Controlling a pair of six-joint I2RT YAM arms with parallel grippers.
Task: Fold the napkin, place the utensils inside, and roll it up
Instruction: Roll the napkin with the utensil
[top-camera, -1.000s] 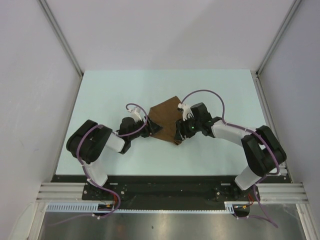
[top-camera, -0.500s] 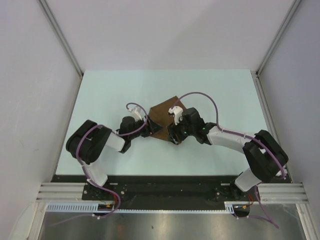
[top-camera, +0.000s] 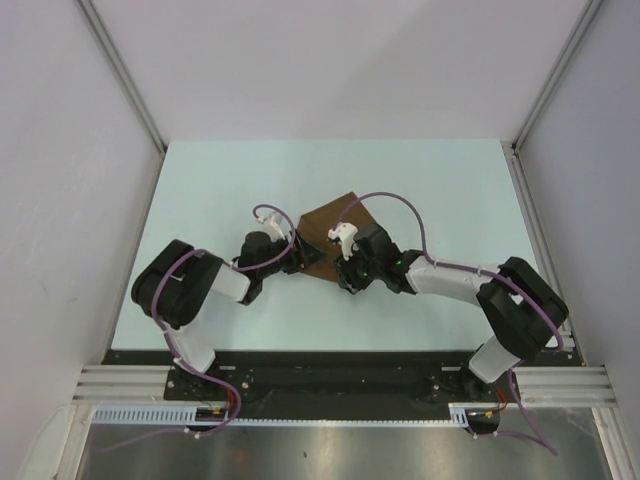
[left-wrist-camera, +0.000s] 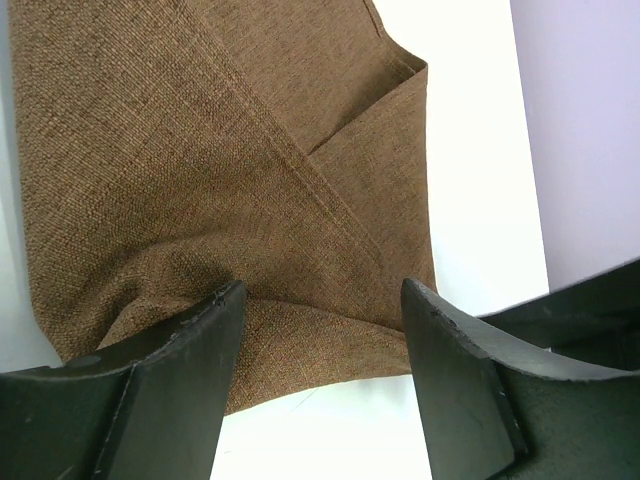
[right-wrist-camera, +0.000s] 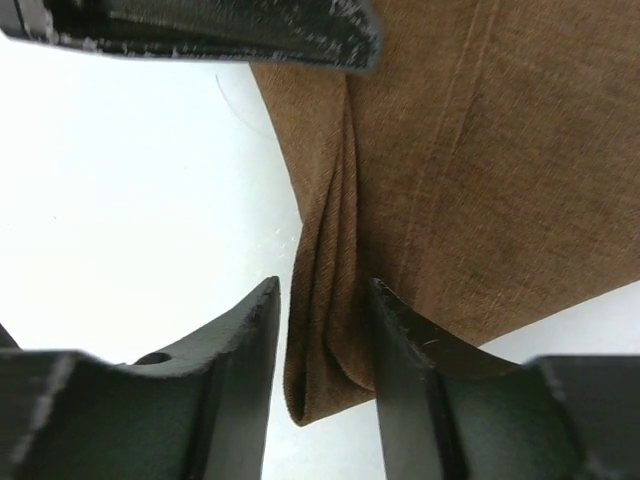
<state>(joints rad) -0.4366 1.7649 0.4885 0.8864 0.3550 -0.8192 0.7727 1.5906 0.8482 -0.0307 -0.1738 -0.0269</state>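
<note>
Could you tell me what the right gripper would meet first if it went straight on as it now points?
The napkin: its bunched fold near the corner sits between the fingers of the right gripper, so cloth comes first, then probably the table beneath.

I'm seeing the left arm (top-camera: 188, 285) and the right arm (top-camera: 520, 305) showing bulky black joint housings joined by smooth white link sections. A purple cable (top-camera: 395, 198) is arcing off the right arm, and a shorter purple loop (top-camera: 262, 210) is curling off the left. A small white bracket (top-camera: 343, 233) is sitting by the right wrist. Up close, the left gripper's fingers (left-wrist-camera: 165, 390) are showing as matte black wedges, and the right gripper's fingers (right-wrist-camera: 430, 390) are looking alike.
</note>
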